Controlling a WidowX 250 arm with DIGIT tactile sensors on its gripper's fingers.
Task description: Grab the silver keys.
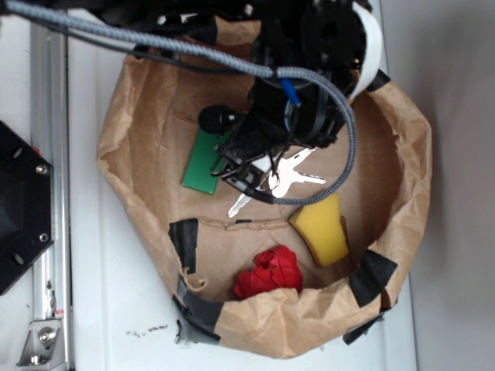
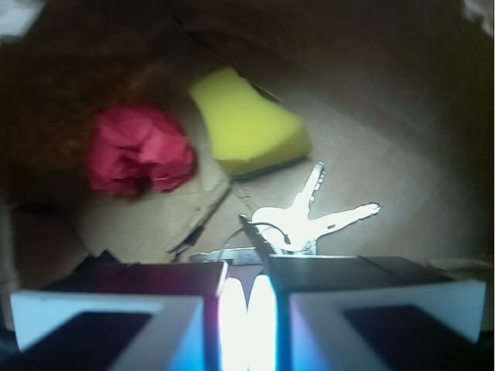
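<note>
A bunch of silver keys (image 2: 309,216) lies fanned out on the brown paper floor of a taped paper basin (image 1: 402,201), blades bright and glinting, a thin wire ring looping off their heads. The gripper (image 2: 247,297) is over the ring end, its fingers (image 2: 224,309) nearly pressed together; whether they pinch the ring cannot be told. A yellow sponge (image 2: 247,127) and crumpled red cloth (image 2: 139,151) lie beyond, a green block (image 1: 203,166) beside the arm.

Yellow sponge (image 1: 323,229), red cloth (image 1: 270,273), green block (image 1: 207,161)
</note>
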